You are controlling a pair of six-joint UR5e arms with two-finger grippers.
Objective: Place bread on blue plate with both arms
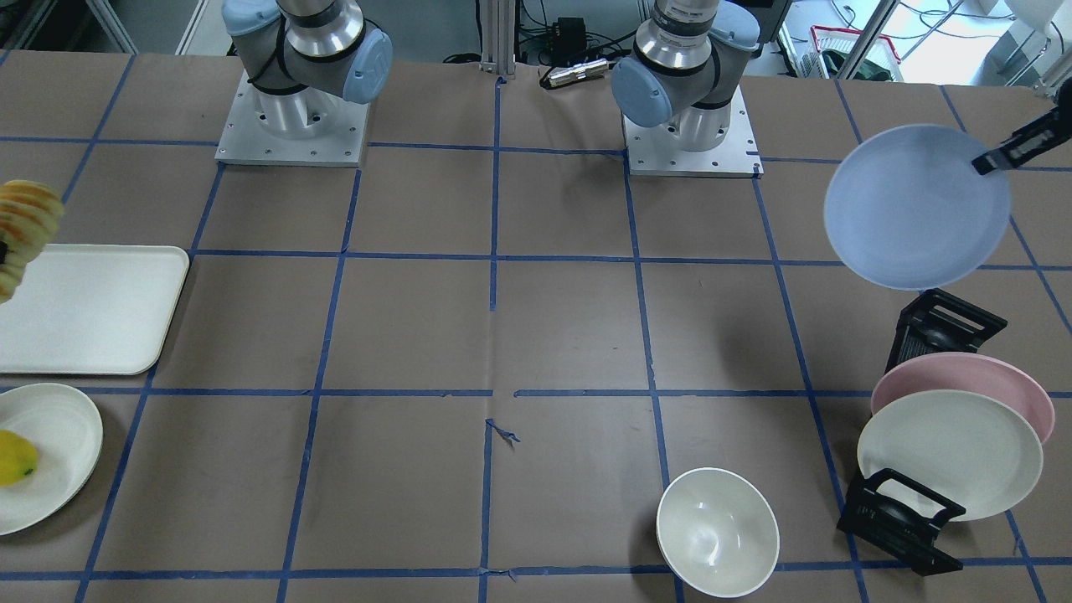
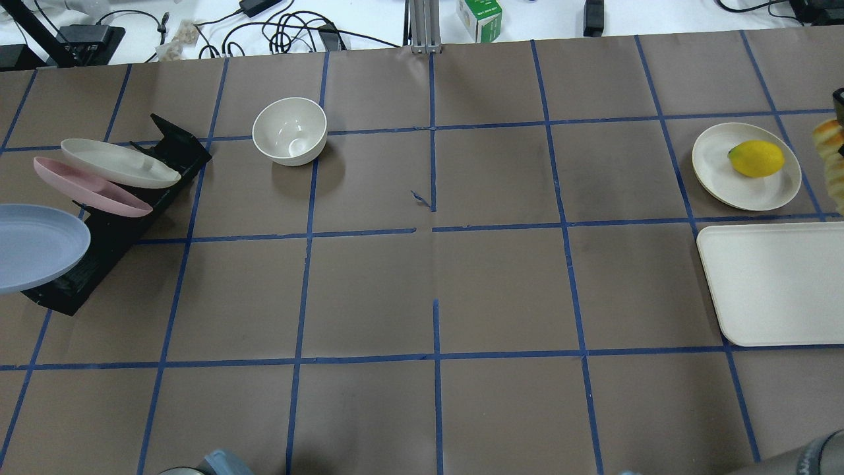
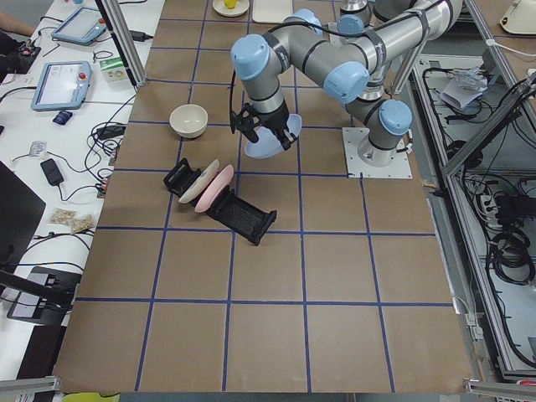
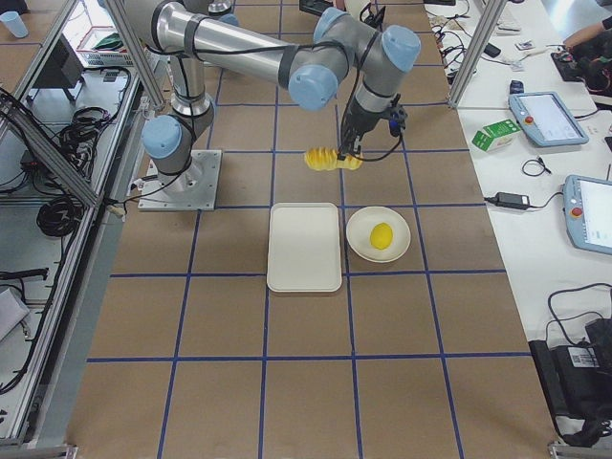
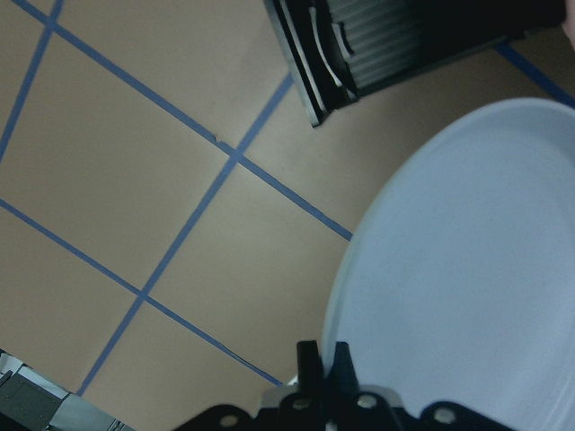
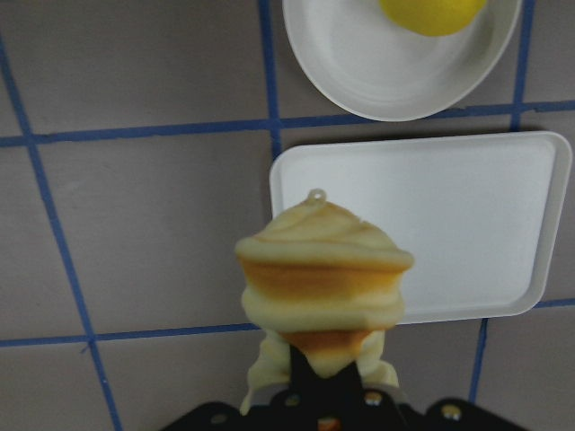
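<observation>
The blue plate (image 1: 917, 205) hangs in the air, tilted, above the black rack; it also shows in the overhead view (image 2: 33, 247) and the left wrist view (image 5: 467, 269). My left gripper (image 1: 988, 163) is shut on its rim. The bread (image 6: 319, 278), a ridged orange-yellow loaf, is held level in my right gripper (image 6: 319, 386), which is shut on it. It is above the table beside the white tray (image 6: 467, 224). The bread shows at the edge of the front view (image 1: 25, 226) and in the right side view (image 4: 333, 159).
A black dish rack (image 1: 942, 322) holds a pink plate (image 1: 963, 381) and a cream plate (image 1: 950, 452). A white bowl (image 1: 717, 532) stands near it. A small cream plate (image 2: 715, 165) with a yellow lemon (image 2: 756, 158) lies beyond the tray (image 2: 771, 284).
</observation>
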